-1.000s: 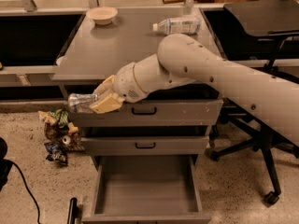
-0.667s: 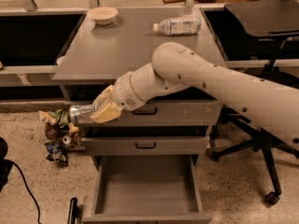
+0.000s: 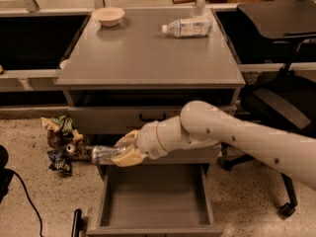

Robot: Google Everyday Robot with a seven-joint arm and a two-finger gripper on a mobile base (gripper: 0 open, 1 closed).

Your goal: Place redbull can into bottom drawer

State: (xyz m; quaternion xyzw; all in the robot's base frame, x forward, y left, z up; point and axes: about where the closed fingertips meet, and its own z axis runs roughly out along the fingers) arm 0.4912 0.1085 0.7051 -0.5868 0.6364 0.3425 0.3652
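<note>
The redbull can (image 3: 101, 153) is a slim silver can held sideways in my gripper (image 3: 124, 149), which is shut on it. The can sticks out to the left, past the cabinet's left side. It hangs just above the left side of the open bottom drawer (image 3: 154, 201), a plain grey box pulled out toward me with nothing visible inside. My white arm (image 3: 237, 135) reaches in from the right, across the front of the middle drawer.
A grey cabinet top (image 3: 148, 53) carries a white bowl (image 3: 108, 16) and a clear plastic bottle (image 3: 188, 27). The top drawer handle (image 3: 152, 117) is black. Crumpled snack bags (image 3: 61, 142) lie on the floor at left. An office chair (image 3: 281, 98) stands at right.
My arm and gripper have dropped from the top drawer's height to just above the open bottom drawer, still holding the can.
</note>
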